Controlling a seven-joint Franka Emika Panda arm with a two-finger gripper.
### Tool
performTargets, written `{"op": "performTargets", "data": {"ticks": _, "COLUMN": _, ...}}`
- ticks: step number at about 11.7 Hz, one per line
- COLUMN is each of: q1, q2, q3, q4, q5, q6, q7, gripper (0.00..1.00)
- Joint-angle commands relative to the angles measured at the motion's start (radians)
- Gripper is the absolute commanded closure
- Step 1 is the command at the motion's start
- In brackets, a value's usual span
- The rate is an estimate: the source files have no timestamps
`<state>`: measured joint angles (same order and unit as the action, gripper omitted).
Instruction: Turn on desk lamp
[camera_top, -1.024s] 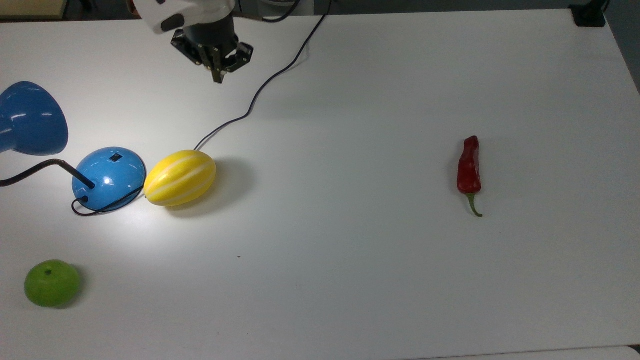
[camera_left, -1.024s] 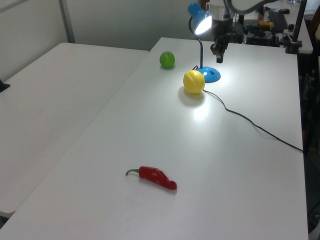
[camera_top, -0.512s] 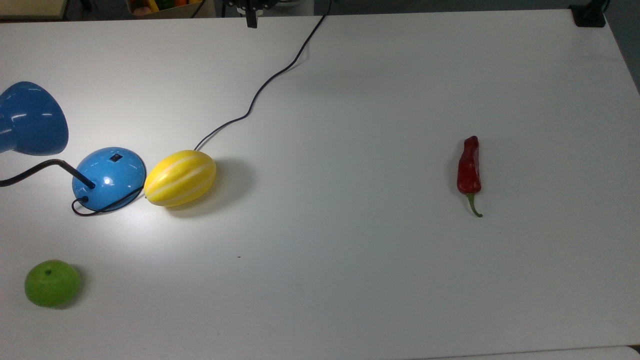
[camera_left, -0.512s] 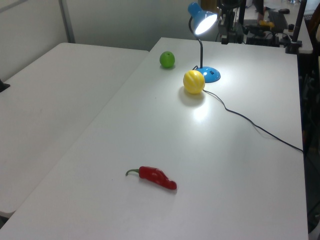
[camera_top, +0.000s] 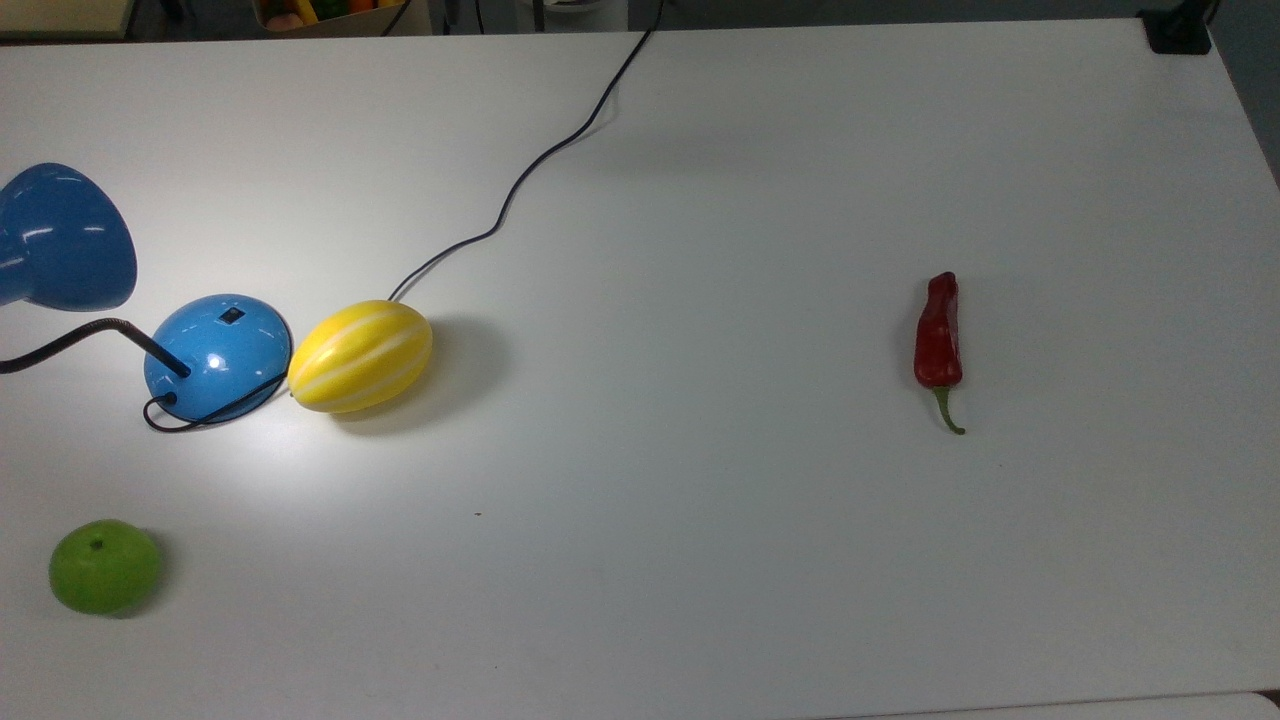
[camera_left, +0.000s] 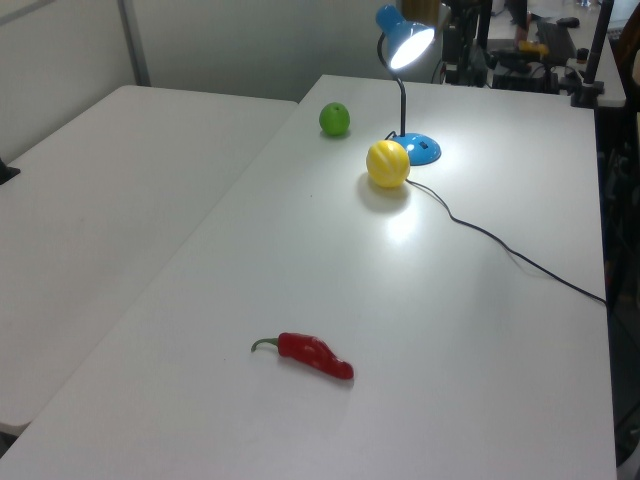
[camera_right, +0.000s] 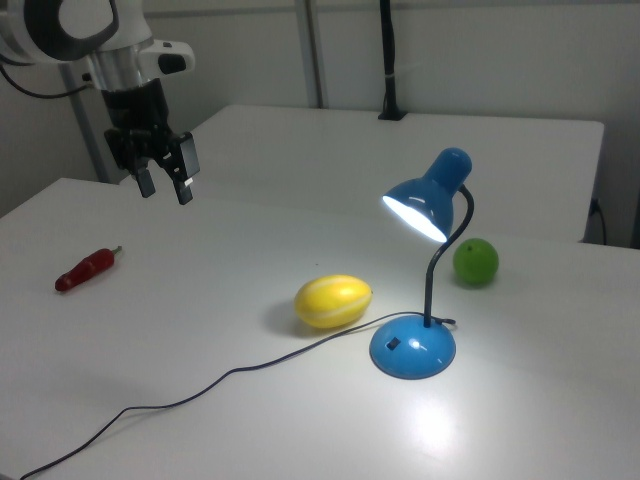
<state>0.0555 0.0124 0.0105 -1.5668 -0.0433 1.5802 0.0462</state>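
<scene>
Since a second ago the gripper (camera_right: 164, 186) has left the top view altogether and pulled well away from the lamp (camera_right: 418, 260); nothing on the table (camera_top: 700, 560) has shifted. Reading the right view from its left: the gripper hangs high above the table, its two fingers a little apart and holding nothing; a chili (camera_right: 88, 269) lies below it; a melon (camera_right: 332, 301) sits mid-table; the lamp stands just beside it, its shade glowing and throwing a bright patch; an apple (camera_right: 476, 261) rests behind.

Judging by the lit shade, the task looks done. The dome base (camera_top: 217, 355) seems weighty enough to stay put under a press, but it is glossy and likely slippery, and the gooseneck would bend if pushed. The place to touch is the small square switch (camera_top: 232, 317) on the dome, from above.
</scene>
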Motion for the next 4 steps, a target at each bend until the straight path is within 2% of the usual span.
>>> {"op": "performTargets", "data": {"ticks": 1, "q1": -0.002, "q2": -0.022, "q3": -0.012, "q4": 0.002, "q5": 0.005, "q6": -0.029, "q7": -0.029, "gripper": 0.0}}
{"op": "performTargets", "data": {"ticks": 4, "q1": 0.003, "q2": -0.02, "q3": -0.012, "q4": 0.002, "q5": 0.01, "q6": -0.032, "q7": -0.017, "gripper": 0.0}}
